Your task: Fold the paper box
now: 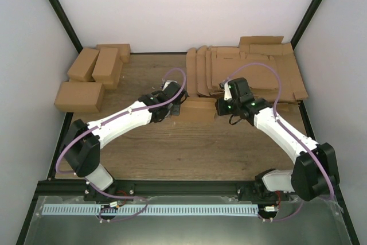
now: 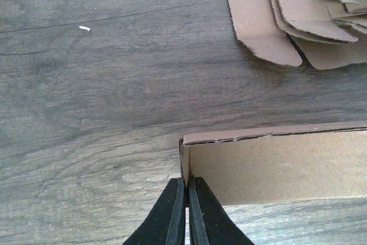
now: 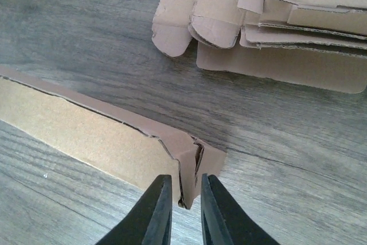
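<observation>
The paper box (image 1: 198,110) is a folded shallow brown carton held up above the table between my two grippers. My left gripper (image 1: 178,110) is at its left end. In the left wrist view the jaws (image 2: 187,181) are pressed together on the thin end-wall edge at the corner of the box (image 2: 275,164). My right gripper (image 1: 219,107) is at the box's right end. In the right wrist view its jaws (image 3: 186,179) stand narrowly apart and straddle the corner of the box (image 3: 86,124), where a tab slot gapes slightly.
A fanned stack of flat brown cardboard blanks (image 1: 246,73) lies behind the box at the back right, also seen in both wrist views (image 2: 298,15) (image 3: 269,21). Several folded cartons (image 1: 92,78) are piled at the back left. White walls enclose the wooden table (image 1: 172,147).
</observation>
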Robot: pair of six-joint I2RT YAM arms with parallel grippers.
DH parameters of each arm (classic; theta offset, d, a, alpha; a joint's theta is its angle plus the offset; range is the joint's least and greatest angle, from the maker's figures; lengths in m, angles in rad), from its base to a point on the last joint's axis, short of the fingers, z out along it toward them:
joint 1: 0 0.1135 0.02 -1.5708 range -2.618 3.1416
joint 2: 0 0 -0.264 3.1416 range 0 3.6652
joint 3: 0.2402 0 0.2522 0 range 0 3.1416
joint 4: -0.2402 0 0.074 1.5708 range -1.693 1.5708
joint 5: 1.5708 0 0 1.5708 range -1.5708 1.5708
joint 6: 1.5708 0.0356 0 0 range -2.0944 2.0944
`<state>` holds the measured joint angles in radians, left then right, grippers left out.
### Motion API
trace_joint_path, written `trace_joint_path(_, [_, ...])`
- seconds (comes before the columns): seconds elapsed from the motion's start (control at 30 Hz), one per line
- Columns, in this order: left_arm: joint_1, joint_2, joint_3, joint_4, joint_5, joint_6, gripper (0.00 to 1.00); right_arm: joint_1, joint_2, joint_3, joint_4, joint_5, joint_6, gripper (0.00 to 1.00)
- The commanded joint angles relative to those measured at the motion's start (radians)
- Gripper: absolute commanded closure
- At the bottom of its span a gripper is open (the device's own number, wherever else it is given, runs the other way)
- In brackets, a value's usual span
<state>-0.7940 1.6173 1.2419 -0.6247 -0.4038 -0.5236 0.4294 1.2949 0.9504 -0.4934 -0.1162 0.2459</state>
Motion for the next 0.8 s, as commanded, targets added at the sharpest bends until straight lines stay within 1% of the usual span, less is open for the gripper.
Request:
trace_joint_path(0.0, [-0.008,0.024,0.019,-0.035,0.006,0.003,0.96,0.01,0.01,0.024,0.011,0.027,0.0,0.87])
trace_joint_path(0.1, [-0.008,0.025,0.022,-0.037,0.009,0.006,0.96,0.013,0.021,0.041,0.01,0.046,0.003,0.88])
trace_joint_path(0.17, [-0.011,0.026,0.024,-0.039,0.008,0.007,0.96,0.018,0.028,0.054,0.001,0.065,0.003,0.82])
trace_joint_path(0.23, [-0.013,0.027,0.025,-0.039,0.006,0.007,0.96,0.022,0.03,0.064,-0.002,0.083,0.0,0.81])
trace_joint_path(0.3, [-0.014,0.029,0.026,-0.04,0.005,0.007,0.96,0.023,0.031,0.069,-0.004,0.091,-0.002,0.84])
trace_joint_path(0.4, [-0.016,0.03,0.027,-0.041,0.003,0.005,0.96,0.025,0.041,0.076,-0.01,0.093,0.0,0.98])
trace_joint_path(0.47, [-0.017,0.032,0.028,-0.041,0.002,0.005,0.96,0.028,0.049,0.08,-0.011,0.1,0.003,0.99])
trace_joint_path(0.67, [-0.021,0.035,0.033,-0.046,-0.005,0.004,0.96,0.037,0.047,0.078,0.006,0.115,0.018,0.98])
trace_joint_path(0.77, [-0.025,0.035,0.033,-0.047,-0.004,0.002,0.96,0.042,0.053,0.071,0.014,0.132,0.018,0.99])
